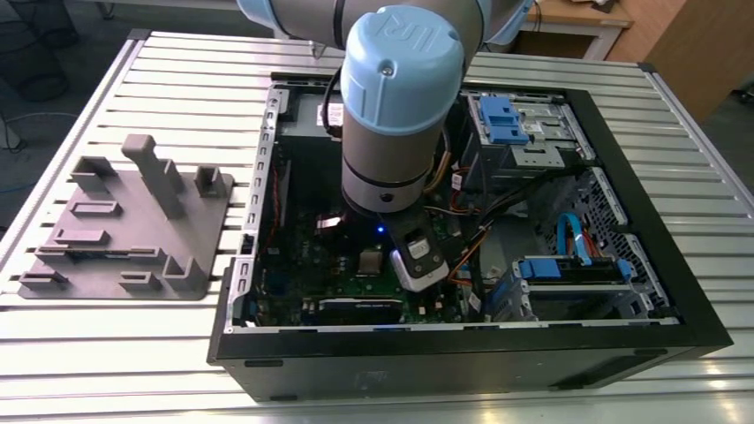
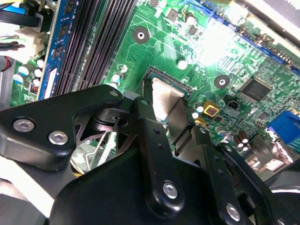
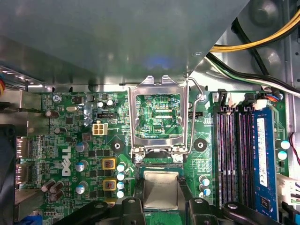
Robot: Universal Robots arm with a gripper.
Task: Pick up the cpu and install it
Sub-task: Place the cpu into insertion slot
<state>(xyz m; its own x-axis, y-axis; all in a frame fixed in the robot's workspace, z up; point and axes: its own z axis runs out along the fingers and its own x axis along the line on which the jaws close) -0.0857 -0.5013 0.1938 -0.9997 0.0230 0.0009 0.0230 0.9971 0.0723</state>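
The cpu (image 3: 161, 189), a small square chip with a silvery-grey top, lies at the open socket on the green motherboard (image 3: 79, 140), inside the black computer case (image 1: 471, 353). My gripper (image 3: 161, 202) reaches down into the case, with one black finger on each side of the chip. In the second wrist view the fingers (image 2: 146, 117) press against the cpu (image 2: 164, 96) edges, so the gripper (image 2: 166, 112) is shut on it. The exterior view has the cpu (image 1: 370, 261) just below the arm's wrist.
The socket's metal load plate (image 3: 157, 115) stands swung open beside its lever (image 3: 194, 105). Black memory slots (image 3: 232, 154) and a blue stick (image 3: 262, 154) run alongside. Yellow and black cables (image 3: 253, 44) cross nearby. A grey plastic fixture (image 1: 130, 230) sits on the slatted table at the exterior view's left.
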